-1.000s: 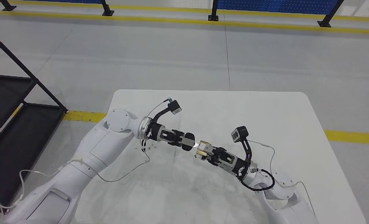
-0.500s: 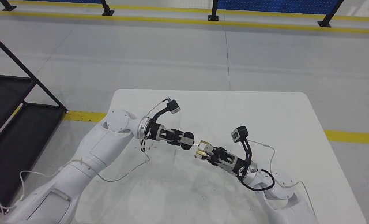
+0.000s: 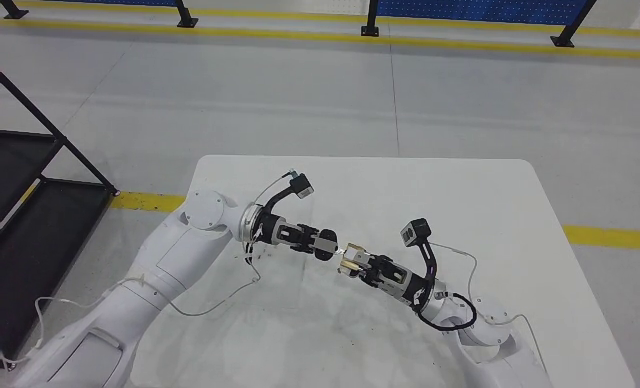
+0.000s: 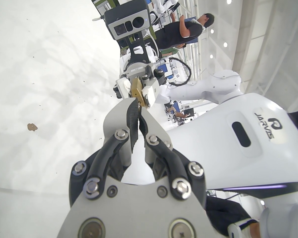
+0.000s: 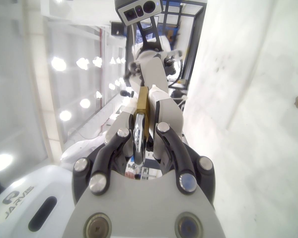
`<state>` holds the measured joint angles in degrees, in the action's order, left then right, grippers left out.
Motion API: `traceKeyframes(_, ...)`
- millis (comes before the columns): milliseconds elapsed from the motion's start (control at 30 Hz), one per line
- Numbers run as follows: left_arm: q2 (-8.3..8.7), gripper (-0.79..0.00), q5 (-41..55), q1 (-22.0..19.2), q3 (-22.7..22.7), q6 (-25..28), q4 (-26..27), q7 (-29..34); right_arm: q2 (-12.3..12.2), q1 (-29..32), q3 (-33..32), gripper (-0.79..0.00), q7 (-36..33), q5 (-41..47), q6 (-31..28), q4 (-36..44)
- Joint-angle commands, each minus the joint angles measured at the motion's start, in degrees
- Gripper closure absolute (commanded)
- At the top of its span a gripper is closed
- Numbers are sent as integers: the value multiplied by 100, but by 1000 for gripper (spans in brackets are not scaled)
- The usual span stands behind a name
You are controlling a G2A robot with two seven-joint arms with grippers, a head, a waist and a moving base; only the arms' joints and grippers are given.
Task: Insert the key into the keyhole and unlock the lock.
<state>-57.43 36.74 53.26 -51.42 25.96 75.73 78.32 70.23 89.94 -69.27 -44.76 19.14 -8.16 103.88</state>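
Brass padlock [image 5: 142, 100], chrome shackle [image 5: 138, 134], clamped in jaws, base touching the barely visible key [image 4: 139, 106]

A white table [image 3: 500, 198] with rounded corners stands on a pale grey floor [image 3: 300, 98]. Yellow lines [image 3: 600, 235] cross the floor, one passing behind the table, others farther off along a row of blue barrier panels [image 3: 480, 0] on black feet. A black metal rack [image 3: 40, 203] stands on the robot's left. Round ceiling lights [image 5: 58, 63] glow overhead. A small brown stain [image 4: 32, 126] marks the tabletop.
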Motion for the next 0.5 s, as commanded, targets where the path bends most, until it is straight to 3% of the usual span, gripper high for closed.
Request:
traceKeyframes(0, -11, 0, 7, -7, 11, 1, -6, -1, 0, 0, 0, 0, 0, 0, 0, 0)
traceKeyframes(467, -69, 0, -16, -49, 41, -29, -39, 29, 0, 0, 0, 0, 0, 0, 0, 0)
